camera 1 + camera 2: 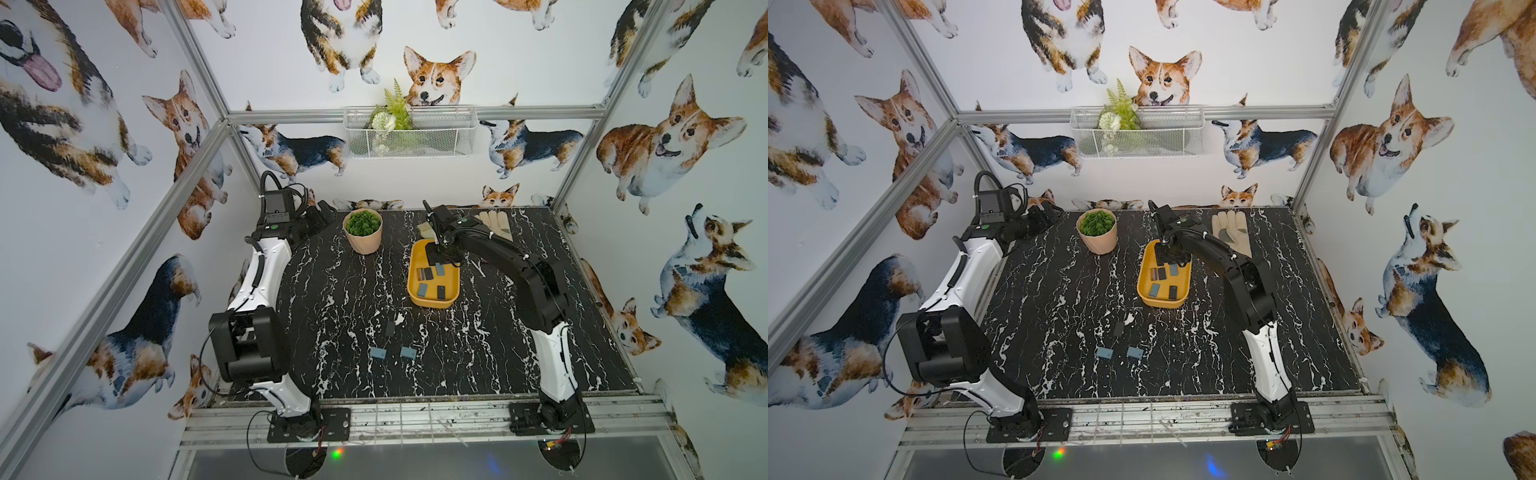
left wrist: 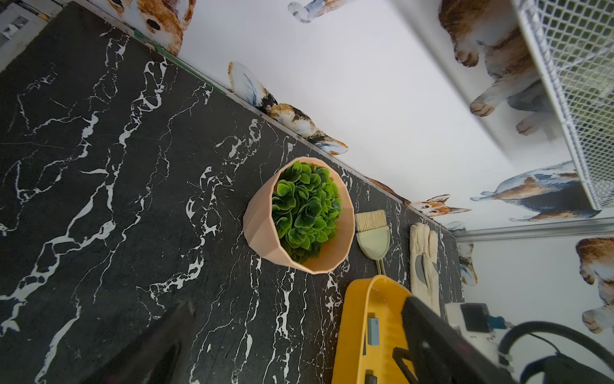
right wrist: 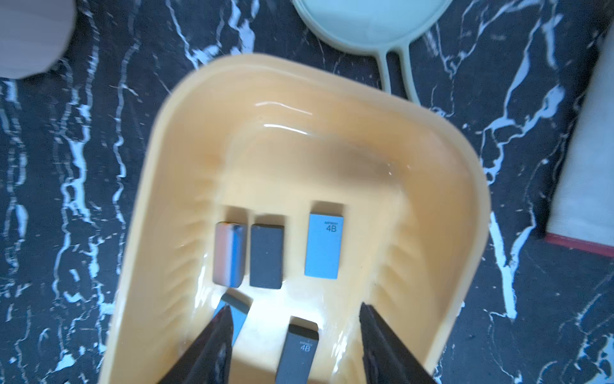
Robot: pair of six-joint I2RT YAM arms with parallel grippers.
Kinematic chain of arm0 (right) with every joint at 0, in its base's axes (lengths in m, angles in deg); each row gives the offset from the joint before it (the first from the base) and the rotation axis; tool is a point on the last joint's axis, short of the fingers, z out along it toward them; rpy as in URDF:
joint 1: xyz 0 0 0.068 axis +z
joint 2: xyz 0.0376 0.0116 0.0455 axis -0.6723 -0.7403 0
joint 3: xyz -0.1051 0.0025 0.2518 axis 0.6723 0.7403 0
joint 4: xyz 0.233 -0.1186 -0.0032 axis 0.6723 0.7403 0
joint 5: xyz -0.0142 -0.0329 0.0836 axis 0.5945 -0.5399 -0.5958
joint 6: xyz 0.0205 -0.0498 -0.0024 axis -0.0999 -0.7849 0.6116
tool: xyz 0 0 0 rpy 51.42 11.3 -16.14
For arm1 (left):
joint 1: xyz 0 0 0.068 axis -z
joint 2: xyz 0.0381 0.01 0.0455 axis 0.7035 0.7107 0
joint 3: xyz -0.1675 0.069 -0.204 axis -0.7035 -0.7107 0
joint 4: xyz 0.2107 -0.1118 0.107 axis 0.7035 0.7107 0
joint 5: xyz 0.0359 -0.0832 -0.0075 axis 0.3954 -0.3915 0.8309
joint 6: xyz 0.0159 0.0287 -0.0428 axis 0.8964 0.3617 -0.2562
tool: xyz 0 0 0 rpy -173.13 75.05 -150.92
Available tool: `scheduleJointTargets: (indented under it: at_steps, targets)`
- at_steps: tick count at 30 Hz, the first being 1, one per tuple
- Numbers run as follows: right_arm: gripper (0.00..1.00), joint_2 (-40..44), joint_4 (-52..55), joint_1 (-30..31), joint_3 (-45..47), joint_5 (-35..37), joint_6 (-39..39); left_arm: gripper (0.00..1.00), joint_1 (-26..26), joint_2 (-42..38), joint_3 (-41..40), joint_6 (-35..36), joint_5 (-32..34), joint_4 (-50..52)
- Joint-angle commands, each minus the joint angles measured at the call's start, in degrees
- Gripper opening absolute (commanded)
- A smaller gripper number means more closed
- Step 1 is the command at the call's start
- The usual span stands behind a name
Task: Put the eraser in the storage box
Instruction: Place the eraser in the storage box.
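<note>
The storage box [image 1: 419,254] [image 1: 1149,259] is a shallow mustard-yellow tub at the centre right of the table, and several erasers lie flat in it. My right gripper [image 3: 295,311] [image 1: 438,259] hangs open over the tub's far half. A dark eraser marked 4B [image 3: 299,349] rests on the tub floor below the gap, touching neither finger. A blue 4B eraser [image 3: 324,246] lies further in. Three loose erasers lie on the table nearer the front: a black one [image 1: 390,328] and two blue-grey ones [image 1: 379,353] [image 1: 408,352]. My left gripper [image 2: 299,304] [image 1: 318,216] is open and empty at the back left.
A pink plant pot [image 1: 363,230] stands left of the tub. A small brush [image 2: 372,232] and a pale work glove [image 1: 494,224] lie behind the tub near the back wall. A white wire basket [image 1: 409,131] hangs on the wall above.
</note>
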Motion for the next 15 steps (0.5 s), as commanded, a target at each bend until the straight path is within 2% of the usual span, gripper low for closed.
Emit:
scheduleJointTargets:
  at_steps: [1,5,8,11,15]
  targets:
    - [0.62,4.6,-1.5,2.7,2.8,0.5,-3.7,1.00,-0.2,-0.9,-0.5,-0.5,-0.6,-1.0]
    - [0.62,14.2,-4.6,7.9,14.2,-0.7,-6.7,1.00,-0.2,-2.4,-1.5,-0.6,-0.2,-0.7]
    - [0.67,21.4,-6.4,12.5,22.8,-1.9,-8.5,1.00,-0.3,-4.1,-2.4,-0.3,0.4,0.0]
    - [0.68,26.5,-6.8,18.1,29.5,-2.8,-10.8,1.00,-0.5,-6.2,-3.7,-0.4,0.6,0.0]
    - [0.68,29.1,-9.5,25.0,36.9,-3.9,-12.0,1.00,-0.5,-9.9,-6.9,-1.1,0.2,-0.7]
